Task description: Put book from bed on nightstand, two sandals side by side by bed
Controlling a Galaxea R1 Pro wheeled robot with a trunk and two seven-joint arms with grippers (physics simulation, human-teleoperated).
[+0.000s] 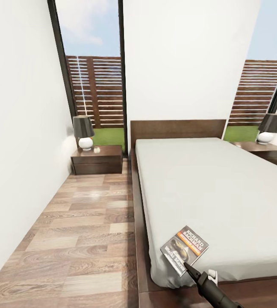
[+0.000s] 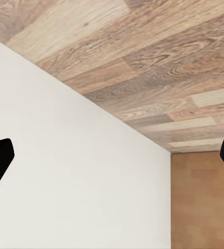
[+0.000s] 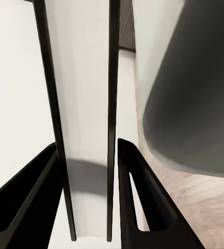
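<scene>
The book point(image 1: 184, 250), a dark paperback with an orange band, is held above the near left corner of the bed point(image 1: 224, 188). My right gripper point(image 1: 185, 266) holds the book by its near edge. In the right wrist view the book point(image 3: 86, 78) stands edge-on between the fingers point(image 3: 138, 192), and both pads touch its covers. My left gripper point(image 2: 112, 155) is open, with its dark fingertips far apart over white wall and plank floor. One nightstand point(image 1: 97, 159) stands left of the headboard, another nightstand point(image 1: 264, 150) to its right. The sandals are out of view.
Each nightstand carries a dark-shaded lamp point(image 1: 83, 130) with a white base. A strip of wood floor point(image 1: 78, 231) runs between the white left wall and the bed. Tall black-framed windows point(image 1: 93, 77) show a slatted fence and grass.
</scene>
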